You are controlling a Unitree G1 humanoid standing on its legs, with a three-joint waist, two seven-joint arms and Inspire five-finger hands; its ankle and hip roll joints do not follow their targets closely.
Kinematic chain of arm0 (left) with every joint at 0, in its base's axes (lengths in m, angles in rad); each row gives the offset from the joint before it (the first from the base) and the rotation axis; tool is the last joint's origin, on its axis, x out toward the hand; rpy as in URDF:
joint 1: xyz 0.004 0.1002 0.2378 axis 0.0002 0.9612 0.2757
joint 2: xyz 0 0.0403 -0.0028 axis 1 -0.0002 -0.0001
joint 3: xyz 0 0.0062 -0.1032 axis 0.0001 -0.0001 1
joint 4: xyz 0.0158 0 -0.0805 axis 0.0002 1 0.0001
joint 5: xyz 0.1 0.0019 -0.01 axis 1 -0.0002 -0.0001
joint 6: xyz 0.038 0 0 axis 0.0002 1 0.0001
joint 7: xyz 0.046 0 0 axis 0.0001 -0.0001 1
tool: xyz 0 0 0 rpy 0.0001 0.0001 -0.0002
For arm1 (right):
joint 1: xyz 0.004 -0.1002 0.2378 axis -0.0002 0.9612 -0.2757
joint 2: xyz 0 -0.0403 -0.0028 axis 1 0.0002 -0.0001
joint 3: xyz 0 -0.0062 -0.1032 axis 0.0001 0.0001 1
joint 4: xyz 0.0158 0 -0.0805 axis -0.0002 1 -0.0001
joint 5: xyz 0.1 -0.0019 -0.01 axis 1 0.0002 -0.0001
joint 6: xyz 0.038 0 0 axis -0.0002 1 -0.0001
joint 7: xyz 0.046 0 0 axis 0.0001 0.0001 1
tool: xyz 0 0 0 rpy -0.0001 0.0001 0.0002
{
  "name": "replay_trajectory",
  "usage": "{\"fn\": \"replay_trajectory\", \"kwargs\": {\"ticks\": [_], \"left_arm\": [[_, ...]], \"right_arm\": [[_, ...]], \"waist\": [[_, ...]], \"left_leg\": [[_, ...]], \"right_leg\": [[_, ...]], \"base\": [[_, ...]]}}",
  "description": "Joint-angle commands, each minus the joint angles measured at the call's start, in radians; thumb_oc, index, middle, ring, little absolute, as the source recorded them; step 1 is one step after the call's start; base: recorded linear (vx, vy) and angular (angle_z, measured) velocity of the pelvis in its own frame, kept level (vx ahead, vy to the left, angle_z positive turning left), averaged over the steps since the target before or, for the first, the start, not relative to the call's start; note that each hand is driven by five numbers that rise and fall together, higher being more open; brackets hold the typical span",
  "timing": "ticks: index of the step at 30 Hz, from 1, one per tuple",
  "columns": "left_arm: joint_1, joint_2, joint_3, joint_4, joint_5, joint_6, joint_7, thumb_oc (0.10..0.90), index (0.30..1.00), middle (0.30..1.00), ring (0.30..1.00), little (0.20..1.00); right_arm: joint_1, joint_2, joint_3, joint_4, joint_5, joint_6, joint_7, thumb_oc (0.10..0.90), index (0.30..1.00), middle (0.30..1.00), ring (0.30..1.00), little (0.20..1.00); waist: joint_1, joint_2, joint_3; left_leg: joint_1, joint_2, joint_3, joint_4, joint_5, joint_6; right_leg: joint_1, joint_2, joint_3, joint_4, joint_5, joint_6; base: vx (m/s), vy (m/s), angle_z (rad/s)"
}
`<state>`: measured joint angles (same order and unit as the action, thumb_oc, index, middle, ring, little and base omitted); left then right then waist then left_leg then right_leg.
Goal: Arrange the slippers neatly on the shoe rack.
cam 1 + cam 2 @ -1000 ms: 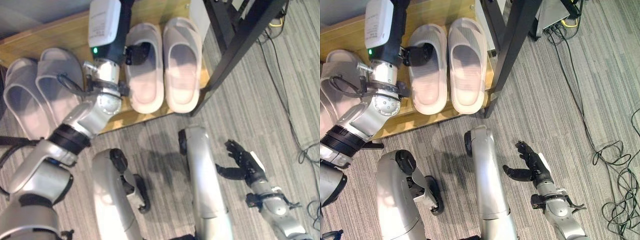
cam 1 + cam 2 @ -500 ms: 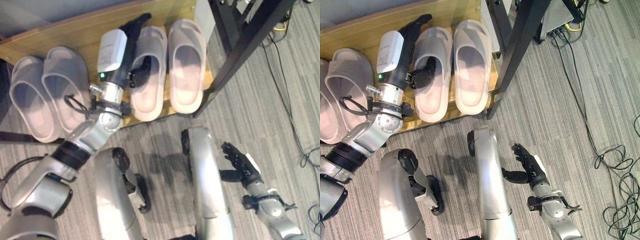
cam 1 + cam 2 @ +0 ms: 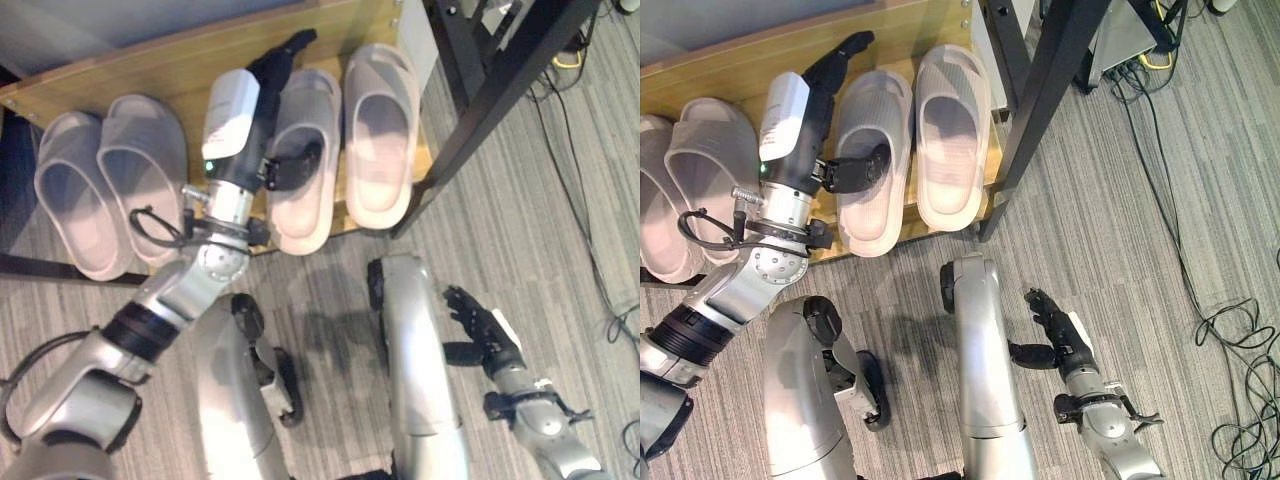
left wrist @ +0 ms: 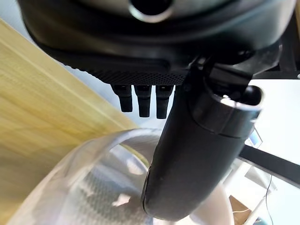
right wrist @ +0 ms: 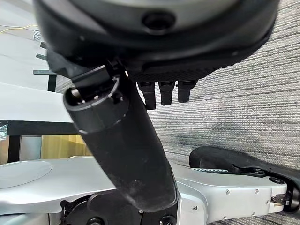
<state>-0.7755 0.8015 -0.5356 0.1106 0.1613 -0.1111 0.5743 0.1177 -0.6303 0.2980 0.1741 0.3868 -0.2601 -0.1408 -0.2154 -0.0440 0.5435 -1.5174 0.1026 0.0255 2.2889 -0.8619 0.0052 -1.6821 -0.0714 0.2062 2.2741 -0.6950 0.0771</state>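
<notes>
Left hand (image 3: 835, 75) on third slipper (image 3: 871, 160); 4 pale slippers on wooden shoe rack (image 3: 740, 55).
Fingers straight along slipper's left edge, thumb (image 3: 855, 172) inside its strap opening, not curled shut; fourth slipper (image 3: 952, 135) just beside on right; 2 more slippers (image 3: 110, 190) paired at rack's left end; right hand (image 3: 1060, 335) low over carpet (image 3: 1160, 250), fingers relaxed, holding nothing.
</notes>
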Motion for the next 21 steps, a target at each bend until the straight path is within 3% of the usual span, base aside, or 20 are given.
{"fn": "replay_trajectory", "kwargs": {"ticks": [1, 12, 16, 18, 21], "left_arm": [[-0.085, 0.015, 0.108, -0.113, -0.013, -0.091, 0.026, 0.8, 0.9, 0.9, 0.9, 0.9], [0.032, 0.021, 0.193, -0.286, -0.168, -0.172, -0.022, 0.8, 0.9, 0.9, 0.9, 0.9], [0.133, 0.03, 0.25, -0.395, -0.421, -0.257, -0.121, 0.8, 0.9, 0.9, 0.9, 0.9], [0.151, 0.032, 0.264, -0.415, -0.473, -0.265, -0.149, 0.8, 0.9, 0.9, 0.9, 0.9], [0.199, 0.019, 0.262, -0.466, -0.704, -0.28, -0.264, 0.8, 0.9, 0.9, 0.9, 0.9]], "right_arm": [[0.009, 0.004, -0.016, -0.075, -0.044, -0.051, 0.0, 0.8, 0.9, 0.9, 0.9, 0.9], [0.012, 0.018, -0.022, -0.08, -0.064, -0.035, -0.008, 0.8, 0.9, 0.9, 0.9, 0.9], [0.022, 0.02, -0.035, -0.085, -0.072, -0.02, -0.008, 0.8, 0.9, 0.9, 0.9, 0.9], [0.024, 0.021, -0.038, -0.086, -0.071, -0.018, -0.006, 0.8, 0.9, 0.9, 0.9, 0.9], [0.041, 0.021, -0.04, -0.093, -0.069, -0.006, 0.005, 0.8, 0.9, 0.9, 0.9, 0.9]], "waist": [[0.027, 0.007, -0.024], [0.046, 0.024, -0.024], [0.062, 0.033, -0.024], [0.061, 0.033, -0.024], [0.064, 0.033, -0.024]], "left_leg": [[-0.053, -0.052, -0.04, -0.024, 0.025, -0.004], [-0.053, -0.056, -0.046, -0.021, 0.018, -0.008], [-0.053, -0.055, -0.049, -0.024, 0.018, -0.012], [-0.053, -0.057, -0.048, -0.027, 0.017, -0.012], [-0.053, -0.057, -0.05, -0.026, 0.016, -0.015]], "right_leg": [[0.112, -0.085, 0.022, 0.07, -0.144, -0.057], [0.112, -0.087, 0.012, 0.074, -0.146, -0.059], [0.112, -0.088, 0.01, 0.076, -0.146, -0.062], [0.112, -0.09, 0.011, 0.074, -0.147, -0.063], [0.112, -0.088, 0.01, 0.078, -0.148, -0.064]], "base": [[0.0, 0.0, 0.0], [0.0, 0.0, 0.0], [0.0, 0.0, 0.0], [0.0, 0.0, 0.0], [0.0, -0.02, 0.03]]}}
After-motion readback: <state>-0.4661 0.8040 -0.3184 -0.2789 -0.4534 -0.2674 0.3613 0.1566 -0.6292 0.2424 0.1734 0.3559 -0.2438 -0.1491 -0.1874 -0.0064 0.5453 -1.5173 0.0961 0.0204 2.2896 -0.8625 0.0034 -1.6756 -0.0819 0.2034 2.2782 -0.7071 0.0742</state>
